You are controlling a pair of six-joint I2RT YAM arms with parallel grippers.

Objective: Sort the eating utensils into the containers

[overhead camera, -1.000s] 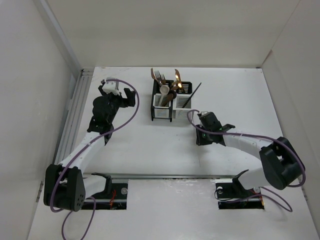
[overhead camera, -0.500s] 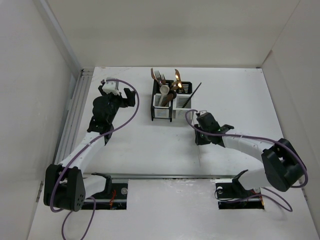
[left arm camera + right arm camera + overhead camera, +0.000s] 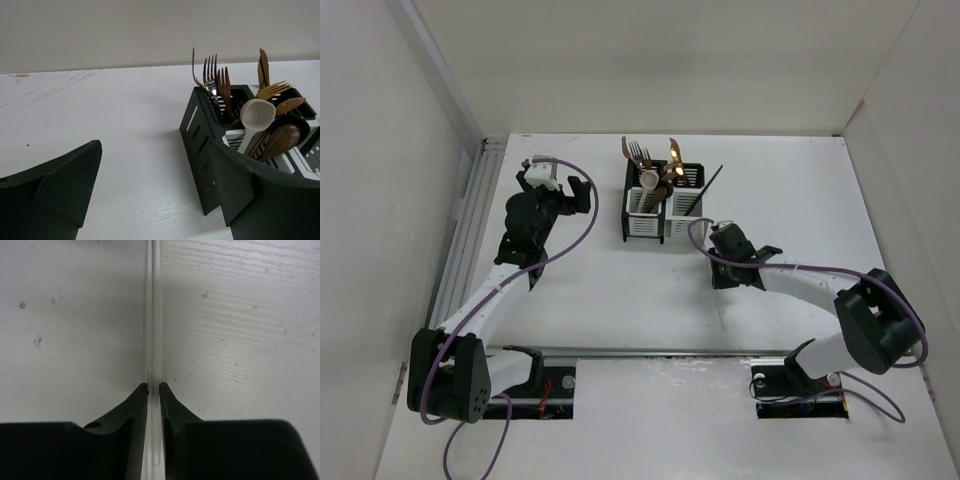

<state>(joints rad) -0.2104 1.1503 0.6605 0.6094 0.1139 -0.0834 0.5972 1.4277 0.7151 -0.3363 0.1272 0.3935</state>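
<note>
Two joined black-framed caddies (image 3: 658,208) stand at the table's back centre and hold copper forks (image 3: 638,152), a cream spoon (image 3: 649,180), brown wooden spoons and a slanting black chopstick (image 3: 706,188). They also show in the left wrist view (image 3: 200,132), with the cream spoon (image 3: 257,114) and forks (image 3: 215,80). My left gripper (image 3: 578,190) is open and empty, just left of the caddies. My right gripper (image 3: 153,386) is down at the table, closing around a white chopstick (image 3: 156,315) that lies flat and runs on past the fingertips. In the top view the right gripper (image 3: 720,280) is front right of the caddies.
White walls close in the table on the left, back and right. A metal rail (image 3: 650,352) runs across near the arm bases. Purple cables (image 3: 575,235) loop along both arms.
My right gripper and wrist have shifted slightly left, staying low on the table at the white chopstick. The left arm and the caddies have not moved.
</note>
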